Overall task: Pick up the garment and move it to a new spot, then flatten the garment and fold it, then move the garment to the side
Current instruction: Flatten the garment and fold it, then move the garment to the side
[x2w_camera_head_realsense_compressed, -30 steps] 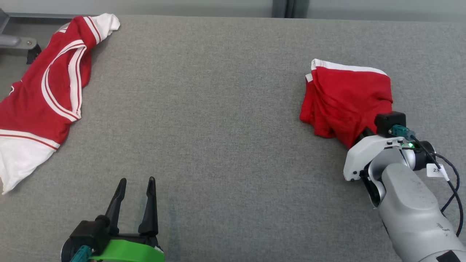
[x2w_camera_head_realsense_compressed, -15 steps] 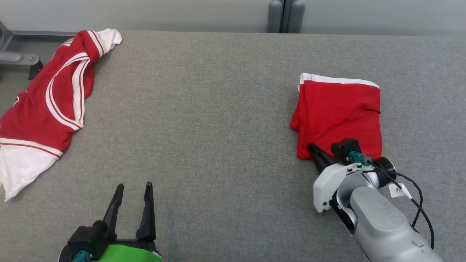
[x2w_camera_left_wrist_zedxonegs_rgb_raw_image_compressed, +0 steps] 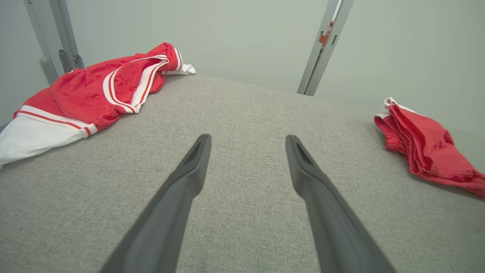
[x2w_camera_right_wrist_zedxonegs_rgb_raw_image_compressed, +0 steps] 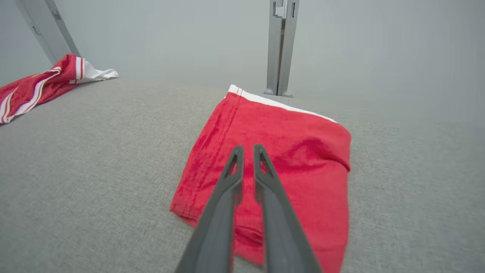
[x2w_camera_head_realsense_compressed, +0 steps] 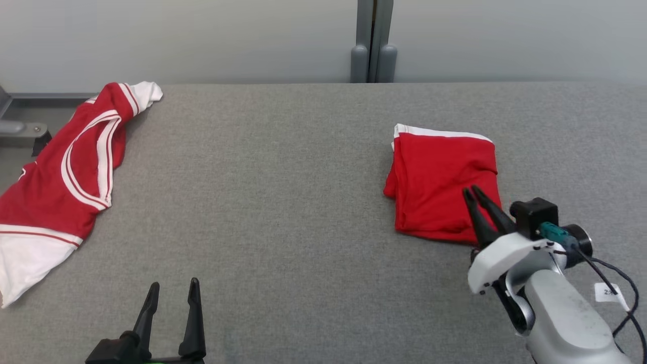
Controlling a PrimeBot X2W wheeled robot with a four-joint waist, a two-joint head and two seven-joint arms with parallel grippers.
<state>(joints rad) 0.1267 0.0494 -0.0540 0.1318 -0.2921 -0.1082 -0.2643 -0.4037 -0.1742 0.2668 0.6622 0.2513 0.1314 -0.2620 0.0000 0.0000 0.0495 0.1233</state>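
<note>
Head view looks down on the table (x2w_camera_head_realsense_compressed: 303,202); both wrist views skim low, sharing the folded garment (x2w_camera_right_wrist_zedxonegs_rgb_raw_image_compressed: 303,159).

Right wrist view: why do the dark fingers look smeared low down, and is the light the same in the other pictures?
Right wrist view: the right gripper blurs toward the bottom edge, close to the lens, while the folded red garment is fairly sharp. Left wrist view: the left gripper looms large and splayed, a wide-angle effect. Head view: even, soft light, no glare, faint shadows.

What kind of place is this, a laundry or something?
Probably a robot test room: a grey fabric-topped table, plain pale wall panels, and a folded red garment by the right tool.
</note>
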